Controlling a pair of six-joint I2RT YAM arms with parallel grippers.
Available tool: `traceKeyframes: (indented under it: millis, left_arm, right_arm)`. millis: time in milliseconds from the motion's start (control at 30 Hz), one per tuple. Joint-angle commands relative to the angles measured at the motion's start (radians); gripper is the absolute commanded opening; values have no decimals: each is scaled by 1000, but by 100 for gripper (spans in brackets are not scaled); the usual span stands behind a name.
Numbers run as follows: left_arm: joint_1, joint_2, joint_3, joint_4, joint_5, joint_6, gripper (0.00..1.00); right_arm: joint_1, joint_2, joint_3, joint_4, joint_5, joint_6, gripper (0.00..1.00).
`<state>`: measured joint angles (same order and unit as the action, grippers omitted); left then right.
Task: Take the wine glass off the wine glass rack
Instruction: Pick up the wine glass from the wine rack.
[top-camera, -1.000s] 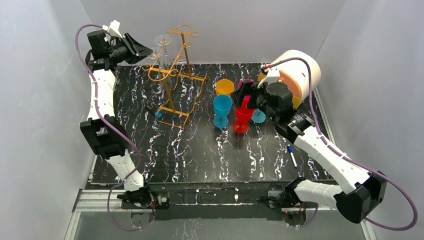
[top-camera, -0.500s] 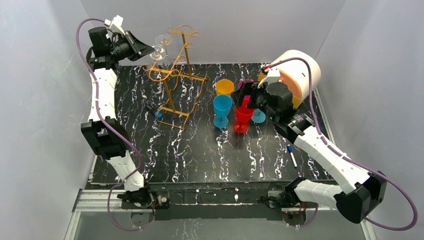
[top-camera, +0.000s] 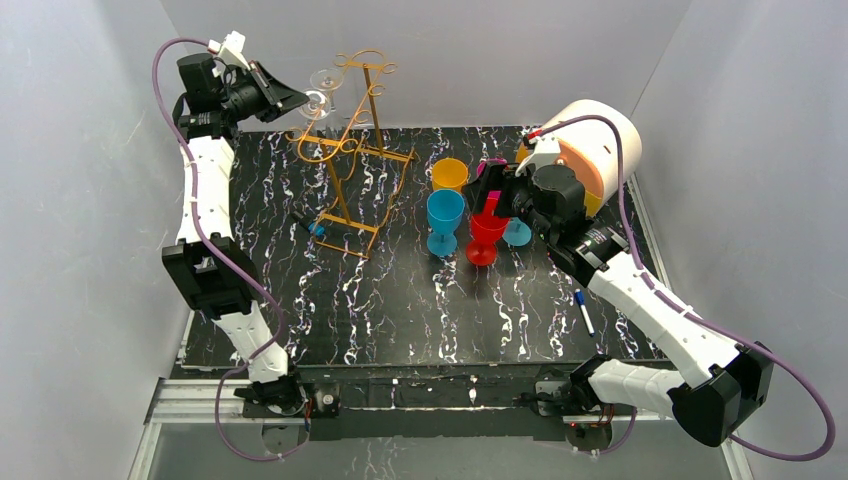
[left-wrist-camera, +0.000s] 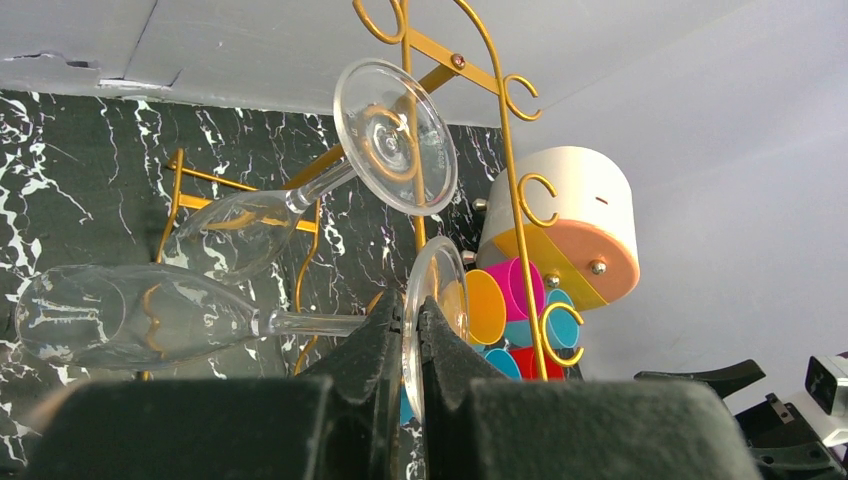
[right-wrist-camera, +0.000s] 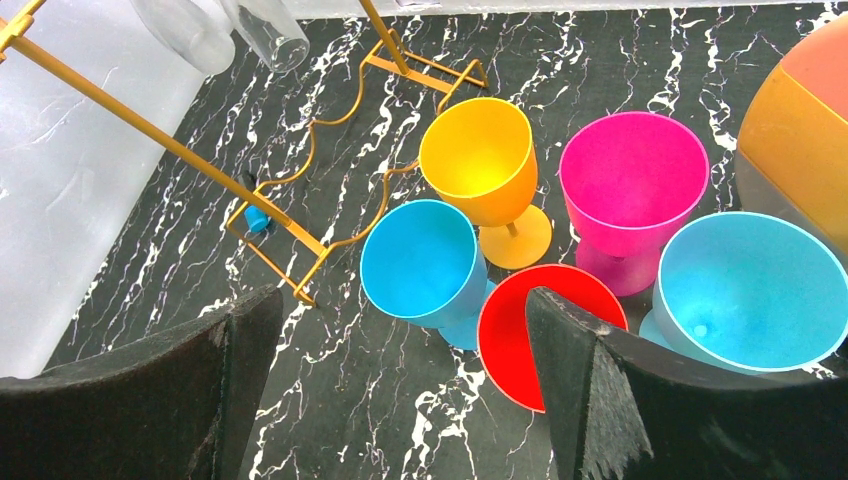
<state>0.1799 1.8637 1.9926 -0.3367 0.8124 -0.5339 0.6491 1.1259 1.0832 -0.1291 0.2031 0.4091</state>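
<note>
Starting from the table (top-camera: 400, 320), little has moved: the rack (top-camera: 352, 143) stands where it did near the far left corner, and the coloured cups (right-wrist-camera: 478, 160) sit as before towards the far right. The right end effector (top-camera: 495, 200) hovers over them with its fingers spread wide, just as it was a second ago. The change is all on the left. That arm has risen slightly and reached in towards the top of the rack. The left end effector (left-wrist-camera: 410, 315), which stood partly open a second ago, is now pressed together on the round foot (left-wrist-camera: 438, 285) of the lower wine glass (left-wrist-camera: 150, 315), pinching the thin disc edge-on. The glass is not off yet. Its stem lies in the rack's wire and its bowl points away towards the table, with a second glass (left-wrist-camera: 395, 135) hanging just above it. We judge that the grasp is made and the removal proper can begin. The foot will probably have to slide out along the wire towards the open end before it can be lifted clear. The hold on such a thin edge looks slight, and the upper glass is close enough to be knocked.
</note>
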Motion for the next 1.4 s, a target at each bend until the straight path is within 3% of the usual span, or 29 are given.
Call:
traceKeyframes:
  millis: [0,433,600,867,967,1033,1233,1367]
  left_arm:
    - [-8,-17,-4,-50,19,15,0]
    - [-8,-15,-54,-49,68,43,8]
    - [-8,-15,-50,-49,71,47,0]
    - [-8,-9,-49,-54,100,48,13]
    - [-8,-5,-34,-53,101,49,0]
    - [-8,-8,-19,-52,87,43,0]
    - [21,-67,-166,395,131,-296,0]
    - [41,-63,-181,499,136,-392,0]
  right_arm:
    - [-3,-3,12,36,14,2,99]
    - [-3,-18,4,35,33,-3,99]
    - [-3,-18,5,35,34,-4,99]
    - [-4,-26,1,36,41,-8,99]
    - [-4,-27,-2,36,41,-10,99]
    - [-4,-24,0,38,38,-10,99]
    - [-4,-21,2,34,36,-11,99]
    - [-6,-15,8,28,33,-15,99]
